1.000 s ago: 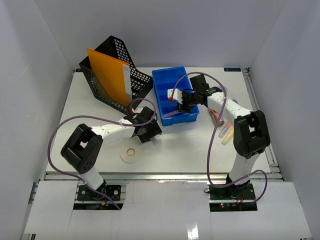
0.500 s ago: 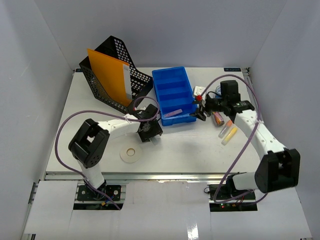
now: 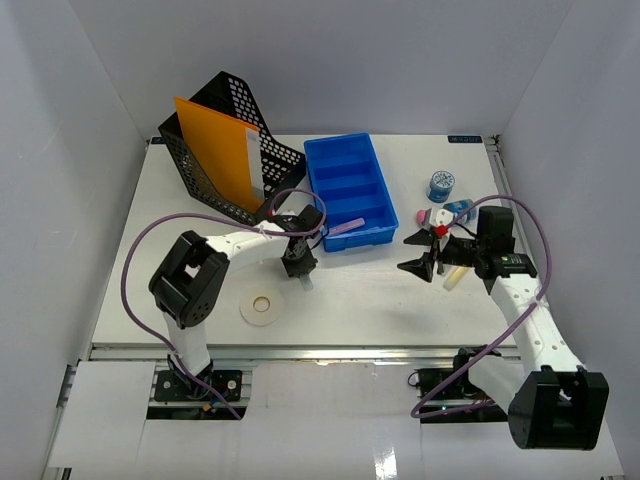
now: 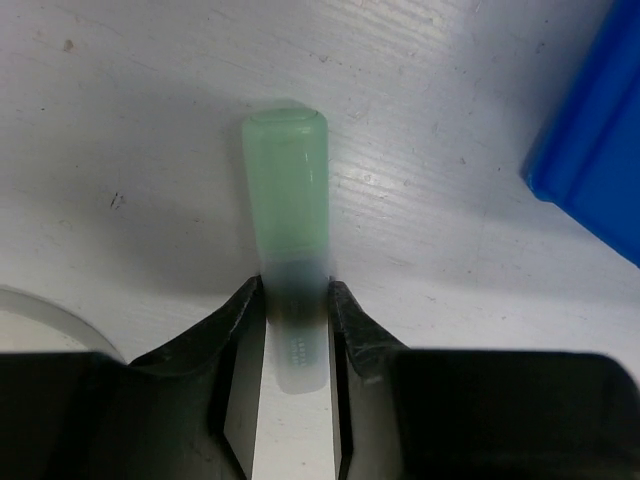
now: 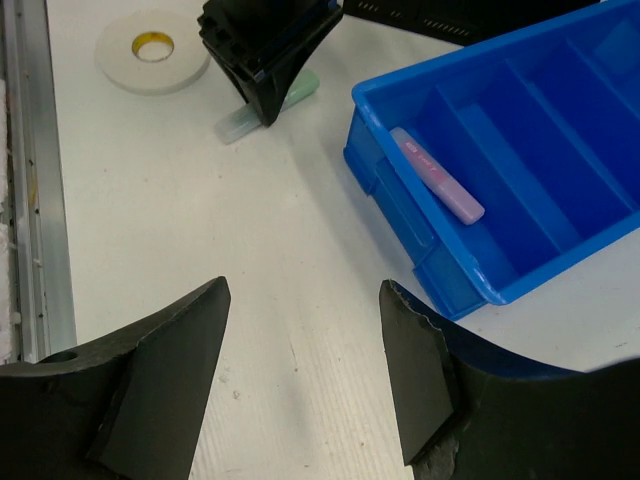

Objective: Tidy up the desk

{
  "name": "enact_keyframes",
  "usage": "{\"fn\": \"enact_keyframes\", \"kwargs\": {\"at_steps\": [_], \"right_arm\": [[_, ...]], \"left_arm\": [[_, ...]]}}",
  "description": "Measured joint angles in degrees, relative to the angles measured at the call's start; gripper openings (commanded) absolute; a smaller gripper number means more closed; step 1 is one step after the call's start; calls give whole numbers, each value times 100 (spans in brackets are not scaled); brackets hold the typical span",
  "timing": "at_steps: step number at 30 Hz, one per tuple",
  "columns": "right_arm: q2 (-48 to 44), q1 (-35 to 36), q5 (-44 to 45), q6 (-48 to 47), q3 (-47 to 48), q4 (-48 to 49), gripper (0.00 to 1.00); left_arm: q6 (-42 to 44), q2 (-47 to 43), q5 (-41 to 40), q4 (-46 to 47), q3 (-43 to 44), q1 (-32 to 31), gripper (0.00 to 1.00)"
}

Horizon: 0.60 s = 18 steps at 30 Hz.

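The desk (image 3: 360, 300) is a wide white tabletop. On it, just in front of the blue tray (image 3: 341, 141), lies a pale green highlighter (image 4: 286, 190). My left gripper (image 4: 295, 290) is shut on its near end, with both fingers pressed against its sides. From above, that gripper (image 3: 300, 266) points down at the highlighter (image 3: 306, 283). My right gripper (image 3: 415, 255) hangs open and empty over bare desk to the right of the tray. Its own camera looks between its jaws (image 5: 302, 300) at the desk and the tray's corner (image 5: 400, 205).
A pink highlighter (image 3: 343, 226) lies in the tray's nearest compartment. A white tape roll (image 3: 261, 307) sits front left. A black mesh file holder (image 3: 225, 110) with an orange folder (image 3: 215, 150) stands back left. A blue round tin (image 3: 441, 186) and a yellow marker (image 3: 455, 272) lie right.
My left gripper has closed on the green highlighter. My right arm has swung away from above the tray toward the right front, jaws still open.
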Motion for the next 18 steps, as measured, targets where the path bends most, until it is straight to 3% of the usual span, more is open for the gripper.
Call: {"fn": "enact_keyframes", "kwargs": {"at_steps": [5, 12, 18], "right_arm": [[-200, -500, -445, 60, -160, 62, 68], [-427, -829, -802, 62, -299, 69, 69], [-505, -973, -981, 95, -304, 70, 69]], "left_arm": [[210, 41, -86, -107, 87, -40, 0], [845, -95, -485, -557, 84, -176, 0], [1953, -957, -750, -774, 75, -254, 0]]}}
